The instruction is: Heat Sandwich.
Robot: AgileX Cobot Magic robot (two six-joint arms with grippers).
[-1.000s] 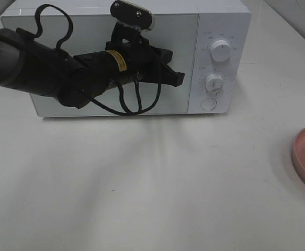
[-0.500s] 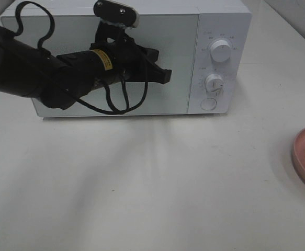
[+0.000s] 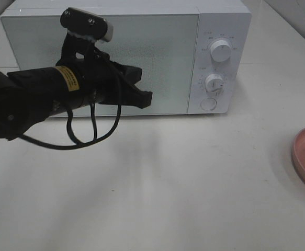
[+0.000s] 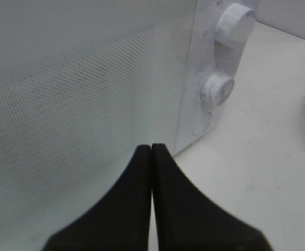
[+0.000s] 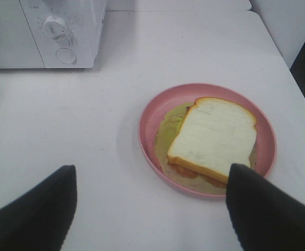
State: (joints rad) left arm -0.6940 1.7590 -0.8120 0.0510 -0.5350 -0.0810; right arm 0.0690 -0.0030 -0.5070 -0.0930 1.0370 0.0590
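Table [image 3: 157,198] is mostly bare white surface, plenty of room between microwave and plate

Microwave [image 3: 220,15] sits at 12 o'clock in the overhead view, door [image 3: 162,57] shut; dials and round button on the panel at its 3 o'clock side

Left arm lies across the door front; left gripper [image 3: 144,99] has fingers [image 4: 142,209] pressed together, holding nothing, tip near the door's lower edge but I can't tell if it touches

Step, as I read it: door not open, sandwich not loaded. Next move calls for getting the door open, likely via the round button [image 3: 208,103] at the panel's 6 o'clock, then swing room in front for the door; the left arm is in that path

Plate [image 5: 152,112], pink, sits at 3 o'clock in the overhead view, cut off by the frame edge, well apart from the microwave

Sandwich [image 5: 212,136] is on the plate, white bread on top, greenish and reddish filling showing beneath

Right gripper [image 5: 149,209] hovers near the plate, fingers wide apart, empty; table edge runs close past the plate, so keep the lift clean
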